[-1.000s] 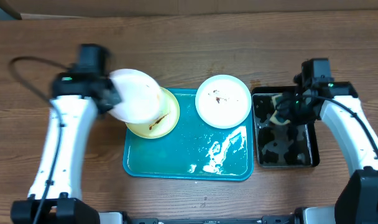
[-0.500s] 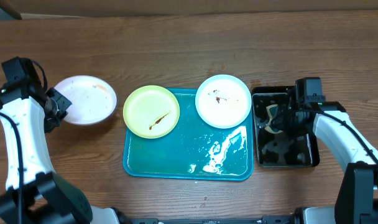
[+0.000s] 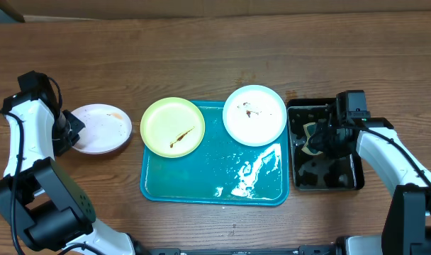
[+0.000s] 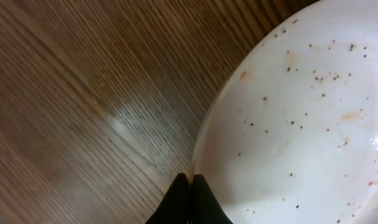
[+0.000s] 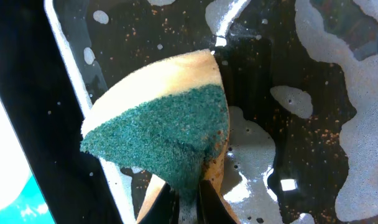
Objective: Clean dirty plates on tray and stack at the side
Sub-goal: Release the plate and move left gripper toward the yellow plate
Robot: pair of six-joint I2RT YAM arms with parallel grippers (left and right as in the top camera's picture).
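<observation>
A white plate (image 3: 98, 128) with faint specks and a brown smear is held just above the wooden table left of the teal tray (image 3: 201, 180). My left gripper (image 3: 68, 131) is at its left edge, and the wrist view shows the left gripper (image 4: 191, 177) shut on the rim of that plate (image 4: 301, 124). A yellow-green plate (image 3: 172, 126) with a brown streak sits on the tray's left end. A second white plate (image 3: 254, 115) with brown crumbs sits at the tray's back right. My right gripper (image 3: 322, 134) (image 5: 189, 186) is shut on a green-and-yellow sponge (image 5: 164, 130).
A black tub (image 3: 357, 170) with soapy water stands right of the tray, and the sponge is down in it. White foam (image 3: 254, 170) lies on the tray's right half. Bare wood runs along the back and left of the table.
My left arm carried the white plate from above the yellow-green plate out to the left and is lowering it toward the table. The right arm with the sponge shifted slightly over the tub.
</observation>
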